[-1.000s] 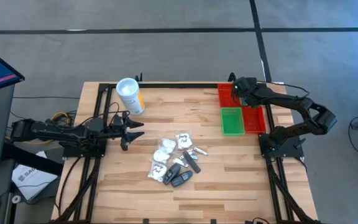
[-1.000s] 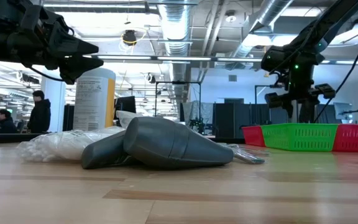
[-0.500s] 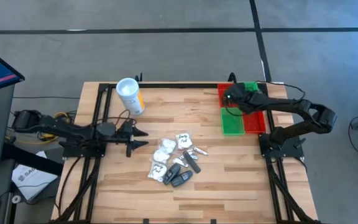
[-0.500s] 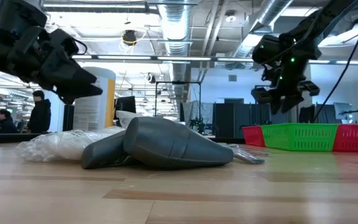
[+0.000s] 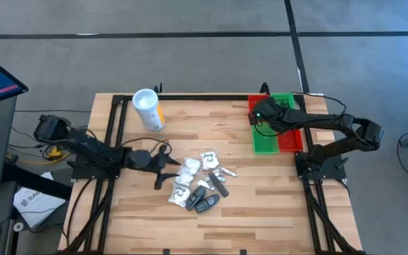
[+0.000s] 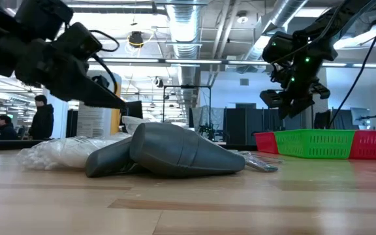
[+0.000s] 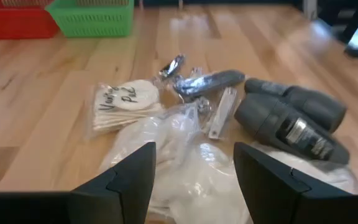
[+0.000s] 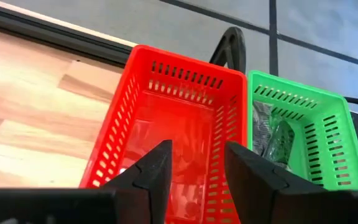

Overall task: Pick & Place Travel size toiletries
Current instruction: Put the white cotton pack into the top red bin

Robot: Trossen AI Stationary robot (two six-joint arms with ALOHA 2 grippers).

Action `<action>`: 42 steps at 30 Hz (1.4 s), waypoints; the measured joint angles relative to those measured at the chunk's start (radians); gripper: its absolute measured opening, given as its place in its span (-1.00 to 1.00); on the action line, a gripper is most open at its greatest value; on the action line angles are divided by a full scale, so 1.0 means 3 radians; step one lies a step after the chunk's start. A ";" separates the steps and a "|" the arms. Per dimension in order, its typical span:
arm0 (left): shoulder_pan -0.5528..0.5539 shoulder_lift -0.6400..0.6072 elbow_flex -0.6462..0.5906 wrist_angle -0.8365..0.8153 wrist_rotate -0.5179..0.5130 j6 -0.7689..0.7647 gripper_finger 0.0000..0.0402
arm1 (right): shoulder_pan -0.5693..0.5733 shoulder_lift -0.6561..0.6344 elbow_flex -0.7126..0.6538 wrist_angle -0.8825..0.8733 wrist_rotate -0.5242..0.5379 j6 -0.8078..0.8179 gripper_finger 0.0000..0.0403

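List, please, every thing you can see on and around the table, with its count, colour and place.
Clear-wrapped white packets: several, white, table middle.
Small dark tubes: several, grey-black, beside the packets.
Cylindrical canister: one, white with yellow label, far left part of the table.
Plastic mesh bins: green and red, far right edge.
Wooden table: one, light brown.
Left gripper: jaws open, at the packets.
Right gripper: jaws open, over the bins.

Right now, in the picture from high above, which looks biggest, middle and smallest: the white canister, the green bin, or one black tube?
1. The white canister looks biggest.
2. The green bin comes next.
3. A black tube in the pile looks smallest.
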State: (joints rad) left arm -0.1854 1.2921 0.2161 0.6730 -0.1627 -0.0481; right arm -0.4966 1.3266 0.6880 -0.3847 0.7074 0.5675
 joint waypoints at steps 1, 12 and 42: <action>-0.0031 0.0088 0.0047 0.0003 -0.0049 0.0057 0.04 | 0.0010 0.0000 0.0000 0.0000 0.0000 0.0000 -0.32; -0.0204 0.0564 0.0329 0.0008 -0.0536 0.0476 0.04 | 0.0047 0.0000 0.0000 0.0018 0.0000 -0.0009 -0.34; -0.0207 0.0835 0.0328 0.0011 -0.0787 0.0633 -0.47 | 0.0175 -0.0001 0.0000 0.0248 -0.0001 -0.0183 -0.36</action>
State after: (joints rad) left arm -0.2474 1.5425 0.3146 0.6764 -0.3989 0.1420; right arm -0.4442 1.3262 0.6880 -0.3105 0.7072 0.5127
